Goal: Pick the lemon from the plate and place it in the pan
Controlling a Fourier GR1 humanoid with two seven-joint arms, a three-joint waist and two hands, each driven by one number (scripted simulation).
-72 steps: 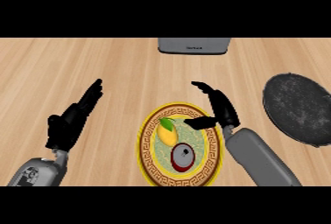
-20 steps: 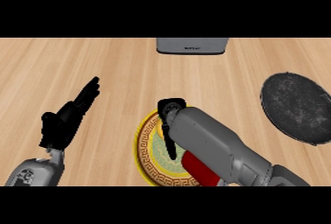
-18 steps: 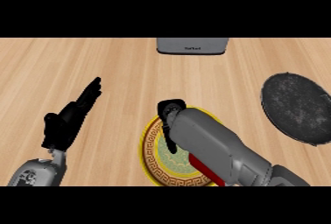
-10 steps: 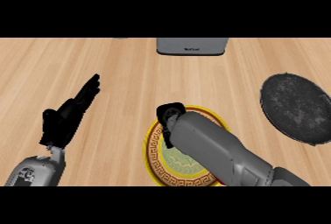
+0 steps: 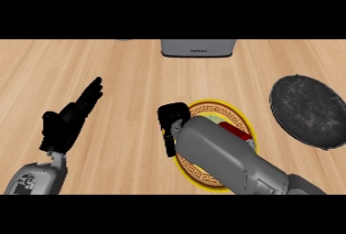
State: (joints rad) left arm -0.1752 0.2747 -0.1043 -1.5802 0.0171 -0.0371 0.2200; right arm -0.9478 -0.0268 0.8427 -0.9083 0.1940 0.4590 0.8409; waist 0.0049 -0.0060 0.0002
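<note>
The yellow plate (image 5: 218,109) with a patterned rim lies at the counter's middle, mostly covered by my right forearm. My right hand (image 5: 173,119) hangs over the plate's left part with its fingers curled downward. The lemon lay there before and is now hidden beneath the hand. A red item (image 5: 234,132) on the plate peeks out beside the forearm. The dark round pan (image 5: 307,109) sits at the right, apart from the plate. My left hand (image 5: 66,125) rests open at the left, fingers pointing up and away.
A grey appliance (image 5: 197,47) stands at the counter's far edge, straight beyond the plate. Bare wooden counter stretches between the plate and the pan and around the left hand.
My right hand swung from the plate's upper right across to its left part, covering the lemon, and over the last second moved slightly left with its fingers curled. The left hand has barely moved.
</note>
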